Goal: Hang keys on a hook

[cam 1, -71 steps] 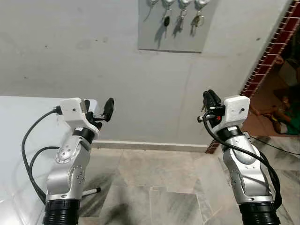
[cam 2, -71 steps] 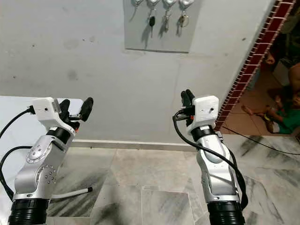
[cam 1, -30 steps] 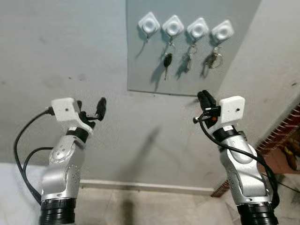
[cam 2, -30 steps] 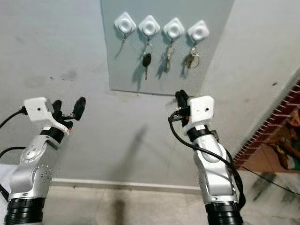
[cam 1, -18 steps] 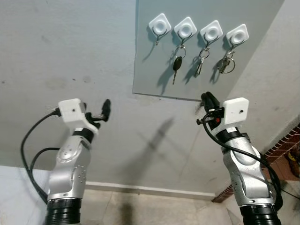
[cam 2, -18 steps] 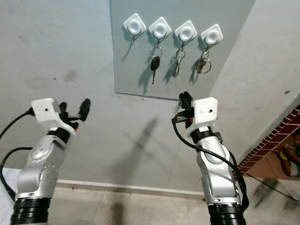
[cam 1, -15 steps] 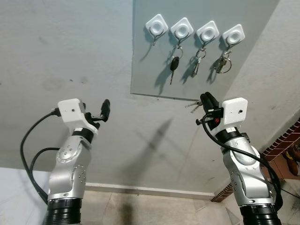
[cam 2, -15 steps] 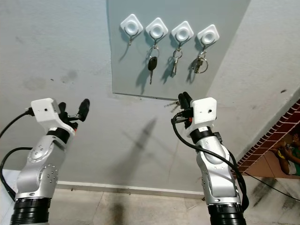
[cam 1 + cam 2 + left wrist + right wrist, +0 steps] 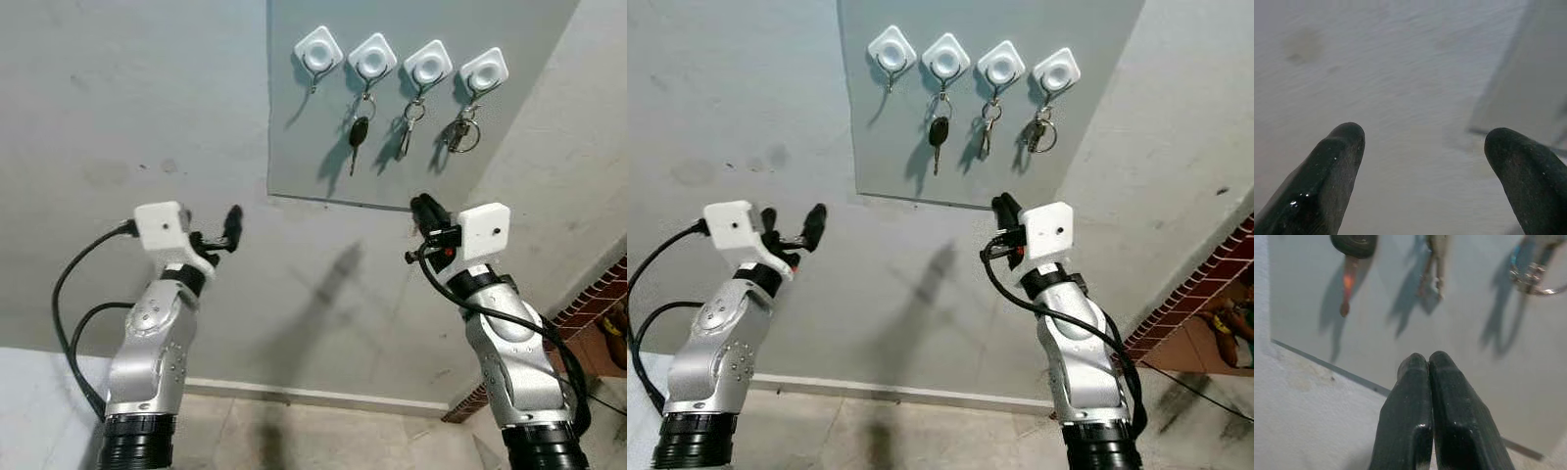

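Where the grey wall [image 9: 147, 98] carries a panel [image 9: 519, 29], four hooks [image 9: 318, 49] sit.

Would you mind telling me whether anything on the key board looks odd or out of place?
One thing stands out: the leftmost hook on the grey board is bare, while the other three carry keys. Nothing looks askew or damaged.

No readable text, labels, brands or numbers anywhere.
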Controlling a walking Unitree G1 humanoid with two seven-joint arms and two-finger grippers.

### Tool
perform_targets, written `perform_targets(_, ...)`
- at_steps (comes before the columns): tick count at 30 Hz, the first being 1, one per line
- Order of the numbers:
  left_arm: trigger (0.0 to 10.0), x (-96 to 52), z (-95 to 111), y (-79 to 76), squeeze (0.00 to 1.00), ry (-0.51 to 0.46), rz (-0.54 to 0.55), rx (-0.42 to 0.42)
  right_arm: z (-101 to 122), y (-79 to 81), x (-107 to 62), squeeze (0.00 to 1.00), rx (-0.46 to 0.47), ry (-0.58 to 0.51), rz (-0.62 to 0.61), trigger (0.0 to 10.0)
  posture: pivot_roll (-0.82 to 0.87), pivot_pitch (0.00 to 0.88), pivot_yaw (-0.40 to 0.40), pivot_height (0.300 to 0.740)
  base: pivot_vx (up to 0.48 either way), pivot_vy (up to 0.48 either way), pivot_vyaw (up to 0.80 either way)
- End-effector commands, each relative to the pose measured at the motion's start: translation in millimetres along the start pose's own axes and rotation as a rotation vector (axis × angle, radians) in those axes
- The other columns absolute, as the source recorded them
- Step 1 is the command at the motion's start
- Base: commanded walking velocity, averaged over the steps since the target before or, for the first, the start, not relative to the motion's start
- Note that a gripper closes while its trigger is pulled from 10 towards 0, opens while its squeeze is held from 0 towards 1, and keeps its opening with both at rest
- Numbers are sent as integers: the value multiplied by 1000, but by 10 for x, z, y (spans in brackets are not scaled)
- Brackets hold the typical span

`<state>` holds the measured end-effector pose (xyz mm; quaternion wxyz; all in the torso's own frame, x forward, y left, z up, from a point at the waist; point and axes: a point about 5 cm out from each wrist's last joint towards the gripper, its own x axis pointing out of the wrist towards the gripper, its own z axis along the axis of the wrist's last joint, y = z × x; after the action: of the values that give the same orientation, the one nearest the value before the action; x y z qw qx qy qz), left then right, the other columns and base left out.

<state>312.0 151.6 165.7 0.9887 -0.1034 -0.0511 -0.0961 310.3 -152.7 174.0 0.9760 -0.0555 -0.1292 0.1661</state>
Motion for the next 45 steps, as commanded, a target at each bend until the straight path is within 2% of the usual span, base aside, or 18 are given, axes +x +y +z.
perform_targets(1, 10000, 1, 47, -63, 0, -10, -40, 29, 30, -14, 32, 0, -2, -9, 26, 10000, 63, 51, -55, 732, 0, 0, 0)
perform_targets(4, 10000, 20, 130, -167, 0, -32, -107, 65, 68, 53, 126, 0, 23, -26, 105, 10000, 68, 52, -60, 732, 0, 0, 0)
perform_targets(8, 10000, 48, 223, -229, 0, -54, -139, 63, 122, 161, 224, 0, 40, -47, 203, 10000, 68, 53, -64, 732, 0, 0, 0)
perform_targets(15, 10000, 74, 351, -302, 0, -90, -169, 79, 181, 385, 341, 0, 77, -64, 388, 10000, 75, 51, -72, 732, 0, 0, 0)
perform_targets(22, 10000, 94, 409, -355, 0, -106, -191, 95, 269, 567, 424, 0, 106, -100, 498, 10000, 80, 47, -80, 732, 0, 0, 0)
perform_targets(33, 10000, 128, 492, -443, 0, -131, -221, 108, 558, 753, 660, 0, 181, -210, 552, 10000, 85, 50, -80, 732, 0, 0, 0)
perform_targets(45, 10000, 113, 516, -466, 0, -136, -233, 111, 776, 741, 823, 0, 262, -301, 517, 10000, 96, 46, -83, 732, 0, 0, 0)
